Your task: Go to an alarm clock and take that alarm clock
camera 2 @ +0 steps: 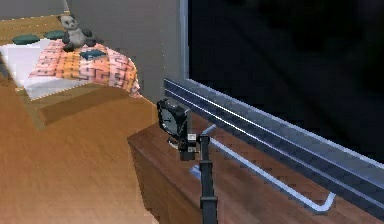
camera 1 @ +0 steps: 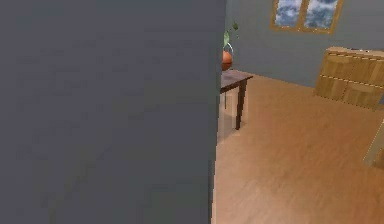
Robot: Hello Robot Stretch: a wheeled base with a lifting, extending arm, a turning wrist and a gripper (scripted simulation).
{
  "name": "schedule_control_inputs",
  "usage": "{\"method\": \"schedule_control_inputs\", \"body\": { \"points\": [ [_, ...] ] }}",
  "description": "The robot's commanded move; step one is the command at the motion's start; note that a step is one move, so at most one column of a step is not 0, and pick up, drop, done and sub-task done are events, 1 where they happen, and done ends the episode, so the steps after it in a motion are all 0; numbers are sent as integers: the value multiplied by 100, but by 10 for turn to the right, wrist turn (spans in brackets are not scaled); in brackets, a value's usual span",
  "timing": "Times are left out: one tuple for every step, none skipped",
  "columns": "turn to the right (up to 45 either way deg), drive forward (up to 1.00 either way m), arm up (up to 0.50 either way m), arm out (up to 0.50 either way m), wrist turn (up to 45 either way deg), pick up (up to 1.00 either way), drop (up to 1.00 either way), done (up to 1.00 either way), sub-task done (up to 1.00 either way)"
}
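Bedroom, midday light: the robot's arm (camera 2: 206, 185) rises over a wooden top (camera 2: 240, 195) below a dark TV screen. Its gripper (camera 2: 183, 140) is at a dark box (camera 2: 172, 114) with a pale face (alarm-clock shaped) at the top's far corner, by the grey rails (camera 2: 260, 125). Whether the gripper holds the box or the box stands on the wood cannot be told from here. Beyond, a bed (camera 2: 55, 98) carries a patterned quilt (camera 2: 85, 65) over its near corner and a panda toy (camera 2: 70, 28) at its far edge. Ahead, a grey wall (camera 1: 100, 110) looms close. Past it, a red pot (camera 1: 227, 58) sits at the left edge of a dark table (camera 1: 238, 85), with a dresser (camera 1: 350, 75) near a paned window (camera 1: 305, 14).
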Motion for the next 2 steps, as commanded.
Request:
{"method": "schedule_control_inputs", "body": {
  "points": [
    [0,0,10,0,0,0,0,0,0],
    [0,0,0,0,0,0,0,100,0]
  ]
}}
